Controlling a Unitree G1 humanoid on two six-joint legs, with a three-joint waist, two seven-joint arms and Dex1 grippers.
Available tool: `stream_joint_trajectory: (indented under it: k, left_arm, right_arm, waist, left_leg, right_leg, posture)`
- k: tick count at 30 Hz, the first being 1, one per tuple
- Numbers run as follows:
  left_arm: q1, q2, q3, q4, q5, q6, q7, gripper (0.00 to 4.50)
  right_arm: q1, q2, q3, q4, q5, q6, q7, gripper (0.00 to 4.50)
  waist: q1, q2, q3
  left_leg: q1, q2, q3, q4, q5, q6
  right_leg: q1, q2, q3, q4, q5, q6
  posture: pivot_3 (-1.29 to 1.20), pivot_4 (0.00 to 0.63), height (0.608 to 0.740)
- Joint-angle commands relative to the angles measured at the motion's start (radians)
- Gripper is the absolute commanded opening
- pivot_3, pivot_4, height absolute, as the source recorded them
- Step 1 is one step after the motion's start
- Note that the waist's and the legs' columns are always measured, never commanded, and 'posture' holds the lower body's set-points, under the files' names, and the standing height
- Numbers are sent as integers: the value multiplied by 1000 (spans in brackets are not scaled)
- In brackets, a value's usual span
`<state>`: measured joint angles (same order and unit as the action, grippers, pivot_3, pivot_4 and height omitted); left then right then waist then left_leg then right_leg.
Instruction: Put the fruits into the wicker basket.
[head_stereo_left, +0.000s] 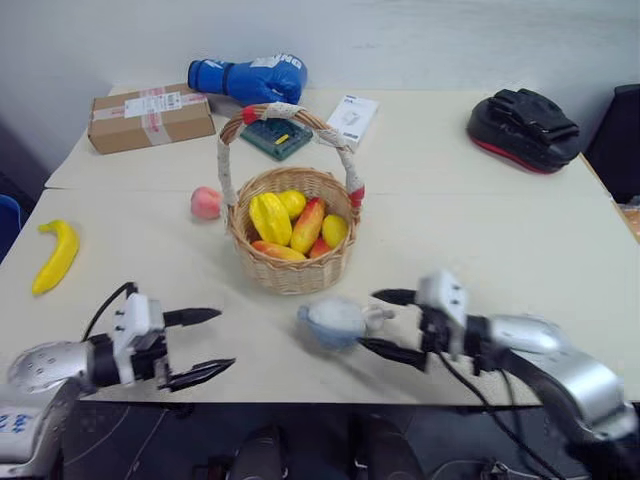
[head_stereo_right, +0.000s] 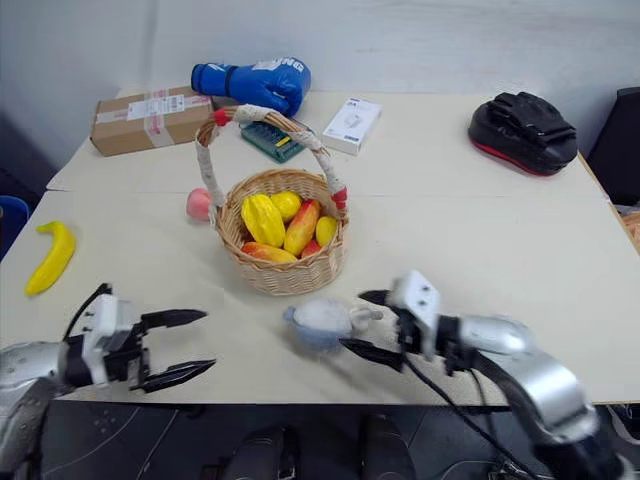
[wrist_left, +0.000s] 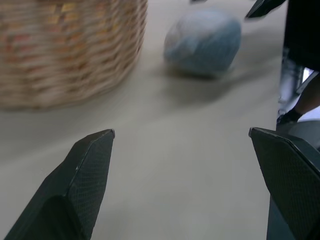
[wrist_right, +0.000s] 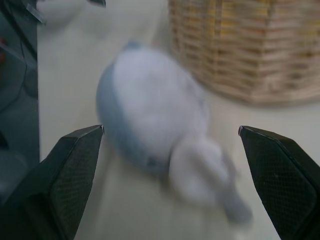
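Observation:
The wicker basket (head_stereo_left: 291, 272) stands mid-table with several yellow and red-yellow fruits (head_stereo_left: 292, 222) inside. A pink-orange peach (head_stereo_left: 206, 203) lies on the table just left of the basket. A yellow banana (head_stereo_left: 55, 256) lies far left near the table's edge. My left gripper (head_stereo_left: 224, 340) hovers open and empty over the front edge, left of the basket. My right gripper (head_stereo_left: 369, 320) is open at the front right, pointing left. A grey-white plush toy (head_stereo_left: 335, 322) lies just ahead of its fingertips, ungripped. The toy (wrist_right: 155, 125) also shows before the basket (wrist_right: 250, 50) in the right wrist view.
At the back of the table are a cardboard box (head_stereo_left: 150, 117), a blue boxing glove (head_stereo_left: 250, 78), a green flat item (head_stereo_left: 275, 136) and a small white box (head_stereo_left: 352, 120). A black and red pad (head_stereo_left: 522, 128) lies at the back right.

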<state>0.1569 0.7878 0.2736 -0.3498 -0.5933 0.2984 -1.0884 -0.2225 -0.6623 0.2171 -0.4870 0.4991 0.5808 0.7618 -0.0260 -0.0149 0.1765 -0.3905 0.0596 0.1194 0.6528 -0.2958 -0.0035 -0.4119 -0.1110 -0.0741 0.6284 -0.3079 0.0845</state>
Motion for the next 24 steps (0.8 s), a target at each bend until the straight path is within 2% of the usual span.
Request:
stream_joint_trajectory:
  k: [1,5,8,11,13,16,17,18,20,22,24]
  left_arm:
    - [3,15,-2,-44,-26,21,-18,4500]
    - [3,20,-4,-47,-28,37,-25,4500]
    - [-8,16,-18,-45,-15,33,-28,4500]
    - [-31,13,-41,-52,-19,46,-27,4500]
    - [-40,17,-57,-55,-33,73,-31,4500]
    - [-46,1,-80,-55,-26,72,-29,4500]
    - [-52,-11,-94,-56,-24,70,-24,4500]
    - [-65,-27,-111,-57,-26,71,-17,4500]
    - [-93,-61,-136,-56,-30,71,0,4500]
    - [-133,-111,-139,-64,-70,101,43,4500]
    - [-181,-164,-127,-85,-142,153,103,4500]
  right_arm:
    - [-53,19,62,56,-77,15,-4,4458]
    - [-137,78,106,103,-66,86,16,4458]
    - [-162,79,146,152,-79,122,62,3878]
    - [-124,53,115,141,-20,59,187,2978]
    - [-71,39,35,92,61,56,232,2282]
    - [20,28,-137,11,192,102,199,1409]
    - [62,18,-250,-18,302,142,172,1214]
    - [104,-3,-395,-22,396,188,133,1214]
    - [170,-49,-620,3,473,226,85,1214]
    - [225,-113,-751,100,378,161,83,1214]
    - [245,-175,-809,250,242,42,91,1214]
  waist:
    - [0,0,0]
    - [-3,0,0]
    - [-2,0,0]
    - [2,0,0]
    - [7,0,0]
    - [6,0,0]
    - [4,0,0]
    - [4,0,0]
    - [19,1,0]
    - [26,0,0]
    - [29,-1,0]
  left_leg:
    - [0,0,1,0,0,0]
    - [0,-1,3,3,-1,3]
    - [0,0,2,3,-3,5]
    - [0,0,2,4,-3,5]
    - [0,0,1,4,-3,6]
    - [0,0,2,4,-4,7]
    - [0,0,2,4,-4,7]
    - [0,0,2,4,-4,7]
    - [0,0,2,4,-4,7]
    - [0,-2,2,5,-4,8]
    - [1,-2,1,6,-4,8]
  right_leg:
    - [0,0,-2,0,0,0]
    - [0,3,-2,0,1,2]
    - [0,3,-3,0,1,2]
    - [1,3,-3,0,1,2]
    - [2,4,-4,0,1,2]
    - [2,5,-3,-1,1,3]
    - [2,5,-3,-1,1,3]
    - [2,5,-2,-1,2,3]
    - [3,3,-2,0,2,3]
    - [3,2,-2,-1,2,4]
    - [5,3,-3,-1,2,4]
  posture:
    - [0,150,740]
    - [0,150,740]
    - [0,150,740]
    - [0,150,740]
    - [0,150,740]
    - [0,150,740]
    - [0,150,740]
    - [0,150,740]
    - [0,150,740]
    - [0,150,740]
    - [0,150,740]
